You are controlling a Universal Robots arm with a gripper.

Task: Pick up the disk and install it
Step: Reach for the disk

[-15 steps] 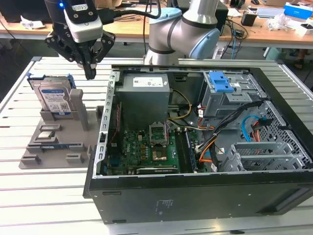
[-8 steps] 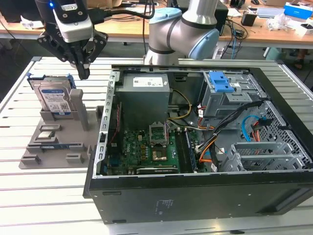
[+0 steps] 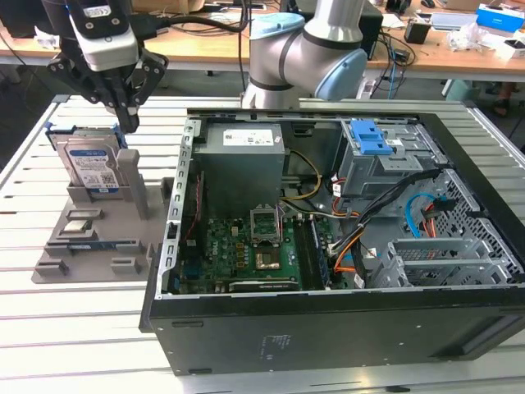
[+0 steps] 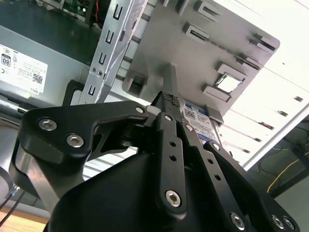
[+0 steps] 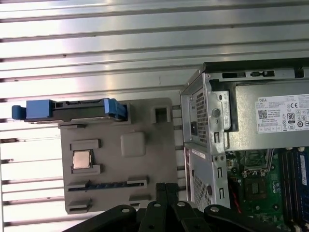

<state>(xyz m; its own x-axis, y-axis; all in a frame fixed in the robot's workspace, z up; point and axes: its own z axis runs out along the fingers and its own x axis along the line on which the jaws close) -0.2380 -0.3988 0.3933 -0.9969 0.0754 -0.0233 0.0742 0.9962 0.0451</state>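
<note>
Exterior view: one upright disk (image 3: 92, 164) near one seemingly closed claw (image 3: 127, 121).

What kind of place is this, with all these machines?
Probably a robotics lab or workshop. A grey and blue robot arm stands at a slatted metal table that holds an open black computer case. The wooden desks behind are cluttered with cables and gear.
</note>
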